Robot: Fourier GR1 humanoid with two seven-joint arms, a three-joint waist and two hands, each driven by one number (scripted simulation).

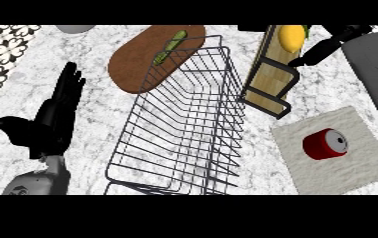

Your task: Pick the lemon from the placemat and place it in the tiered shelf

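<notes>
The yellow lemon (291, 36) lies on the far end of the tiered shelf (267, 82), a wooden board in a black frame at the upper right. My right hand (325, 46) is just to the lemon's right, its black fingers stretched out alongside the fruit and down over the shelf's edge, not curled round it. The off-white placemat (347, 169) lies at the lower right and carries a red can (324, 144) on its side. At the left, my left hand (60, 102) rests open with its fingers up.
A large black wire basket (184, 127) fills the middle of the counter. Behind it a brown oval board (136, 62) holds a green vegetable (170, 47). A grey bowl (75, 28) and a patterned tile floor show at the far left.
</notes>
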